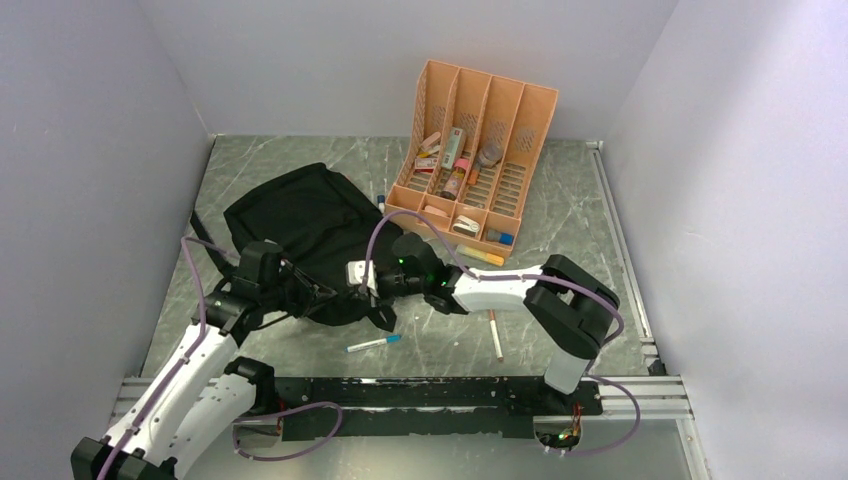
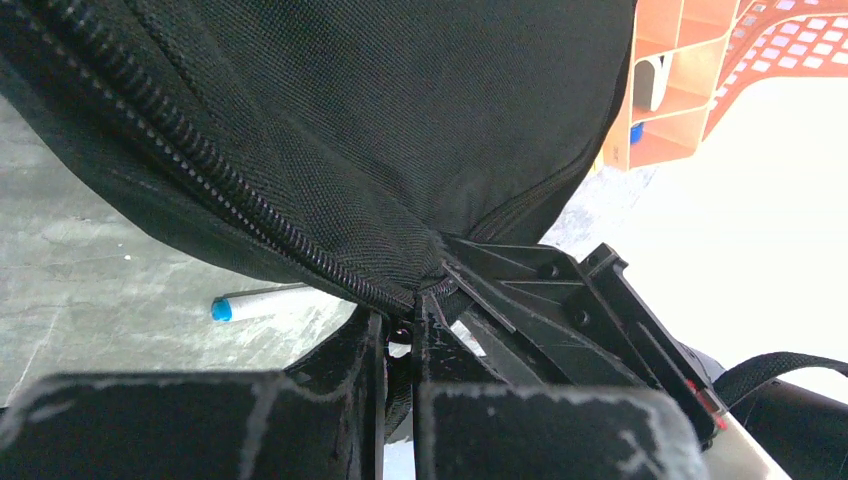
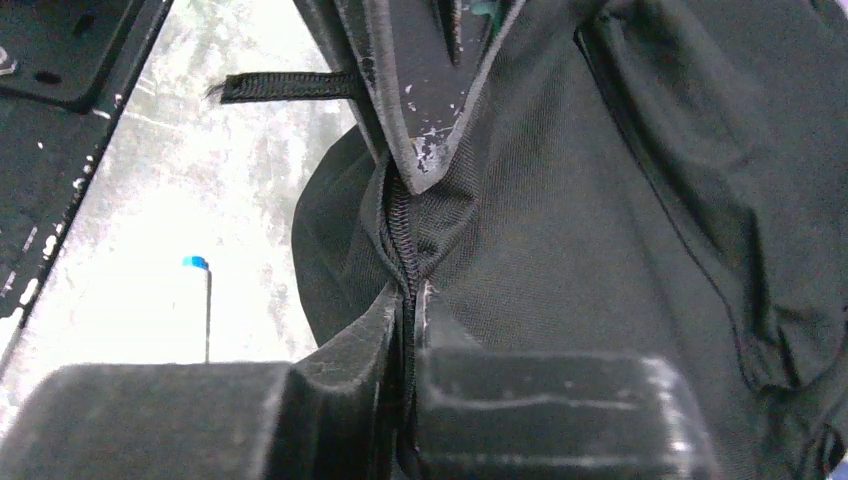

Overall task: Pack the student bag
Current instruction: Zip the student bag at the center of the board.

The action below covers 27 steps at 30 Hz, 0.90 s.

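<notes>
The student bag (image 1: 300, 215), a soft black backpack, lies flat on the grey table left of centre. At its near edge the two grippers meet. My left gripper (image 1: 322, 293) is shut on the bag's zipper seam (image 2: 300, 240), with the fabric (image 2: 400, 120) rising above its fingertips. Facing it from the right, my right gripper (image 1: 357, 276) is shut on the same zipped edge (image 3: 405, 240). The bag's cloth (image 3: 600, 250) fills the middle and right of the right wrist view. The zipper looks closed, so the inside is hidden.
An orange slotted organizer (image 1: 475, 150) holding small items stands at the back right. A blue-capped white pen (image 1: 373, 343) lies near the front edge, beside the bag. Another pen (image 1: 495, 335) lies right of it, and a yellow item (image 1: 487, 257) lies in front of the organizer.
</notes>
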Each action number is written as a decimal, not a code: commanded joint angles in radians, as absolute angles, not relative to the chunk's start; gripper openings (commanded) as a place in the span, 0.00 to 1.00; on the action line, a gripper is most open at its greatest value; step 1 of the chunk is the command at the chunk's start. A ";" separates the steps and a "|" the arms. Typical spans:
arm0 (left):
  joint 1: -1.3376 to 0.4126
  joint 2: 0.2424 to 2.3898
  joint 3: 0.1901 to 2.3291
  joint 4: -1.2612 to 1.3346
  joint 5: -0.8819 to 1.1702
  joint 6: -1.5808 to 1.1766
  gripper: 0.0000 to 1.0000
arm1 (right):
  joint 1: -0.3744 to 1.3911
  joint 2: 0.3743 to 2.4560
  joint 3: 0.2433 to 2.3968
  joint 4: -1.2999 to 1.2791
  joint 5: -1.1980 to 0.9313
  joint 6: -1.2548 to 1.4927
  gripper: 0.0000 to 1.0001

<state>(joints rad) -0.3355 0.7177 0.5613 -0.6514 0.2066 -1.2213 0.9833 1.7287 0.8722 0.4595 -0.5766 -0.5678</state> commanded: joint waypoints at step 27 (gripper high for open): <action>-0.337 0.715 0.586 -0.586 0.312 -1.181 0.19 | 0.988 1.770 0.921 0.466 -0.575 -0.575 0.00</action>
